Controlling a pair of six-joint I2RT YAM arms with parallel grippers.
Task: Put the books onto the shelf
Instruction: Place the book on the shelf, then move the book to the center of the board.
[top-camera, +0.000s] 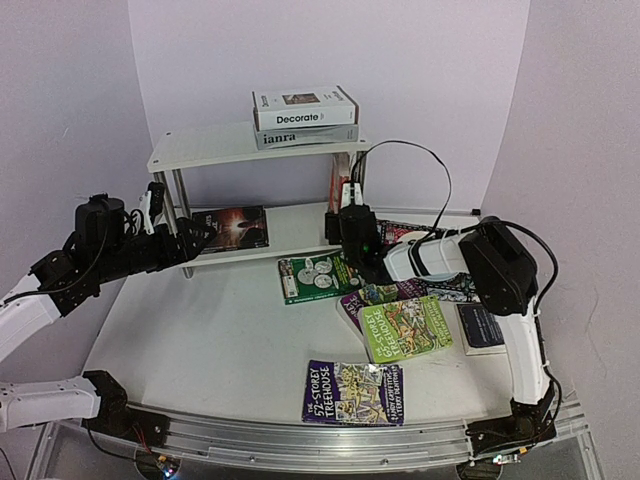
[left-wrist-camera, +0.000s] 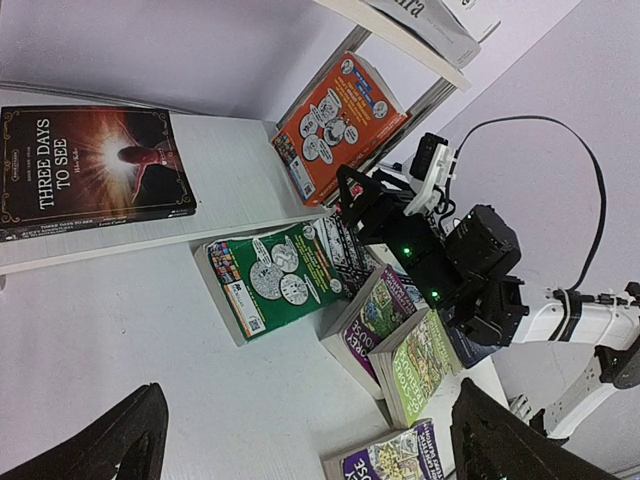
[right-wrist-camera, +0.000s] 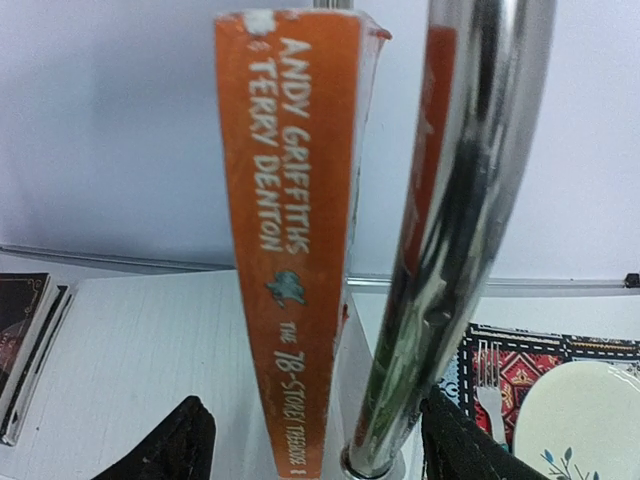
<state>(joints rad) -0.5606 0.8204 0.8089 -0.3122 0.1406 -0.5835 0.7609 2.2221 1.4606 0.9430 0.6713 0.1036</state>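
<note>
The right pincer (right-wrist-camera: 315, 420) stands open. Its two black fingers (right-wrist-camera: 180, 445) are spread to either side of an upright orange paperback (right-wrist-camera: 295, 250) and the chrome tube leg (right-wrist-camera: 450, 200) just beside it. Neither finger presses the book, and the pincer holds nothing. The paperback stands on end at the right end of the lower tier of the small white two-tier shelf (top-camera: 205, 152). The right arm rises from its base at the near right corner and folds at a high elbow. Its forearm runs leftward and away, with the pincer pointing at the shelf's right front leg.

The left pincer (left-wrist-camera: 310, 392) is spread wide with nothing between its fingers. The left arm comes in from the left edge, forearm roughly level above the white table (top-camera: 200, 340). Its pincer is near the shelf's left front leg.

On the top tier a white "Decorate" book (top-camera: 305, 108) lies on a grey "ianra" book (top-camera: 300, 137). A dark "Three Days to See" book (top-camera: 232, 228) lies flat on the lower tier. Several more books lie on the table:
- a dark green paperback (top-camera: 318, 277)
- a lime green Treehouse paperback (top-camera: 405, 328), overlapping a purple one (top-camera: 358, 300)
- a purple "52-Storey Treehouse" paperback (top-camera: 355, 392), nearest the arms
- a navy book (top-camera: 480, 325), by the right arm

A patterned dark placemat (right-wrist-camera: 520, 365) with a pale plate (right-wrist-camera: 590, 420) lies right of the shelf.
</note>
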